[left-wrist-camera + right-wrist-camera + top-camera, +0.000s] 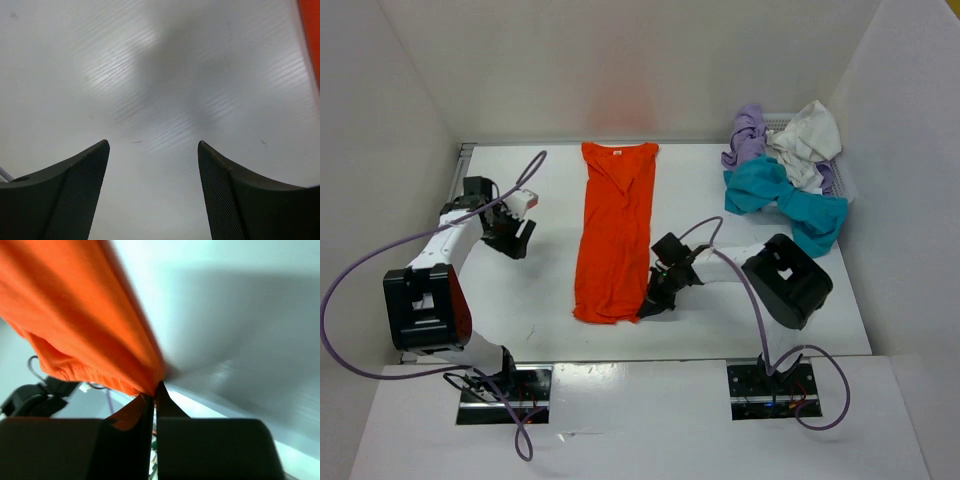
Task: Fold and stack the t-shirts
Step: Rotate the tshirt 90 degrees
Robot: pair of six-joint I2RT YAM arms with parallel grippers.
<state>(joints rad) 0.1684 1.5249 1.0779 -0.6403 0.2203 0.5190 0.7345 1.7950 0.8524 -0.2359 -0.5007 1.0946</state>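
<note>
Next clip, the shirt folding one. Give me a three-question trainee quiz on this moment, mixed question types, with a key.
1. Fill in: the teal t-shirt, lavender t-shirt and off-white t-shirt lie heaped at the far ____ corner of the table.
2. Which garment is the right tool pinching? A) teal t-shirt B) orange t-shirt C) none
3. True or false: the left tool is shut on cloth.
Key: 1 right; 2 B, at the shirt's near hem corner; 3 false, it is open over the table, beside the orange t-shirt.
</note>
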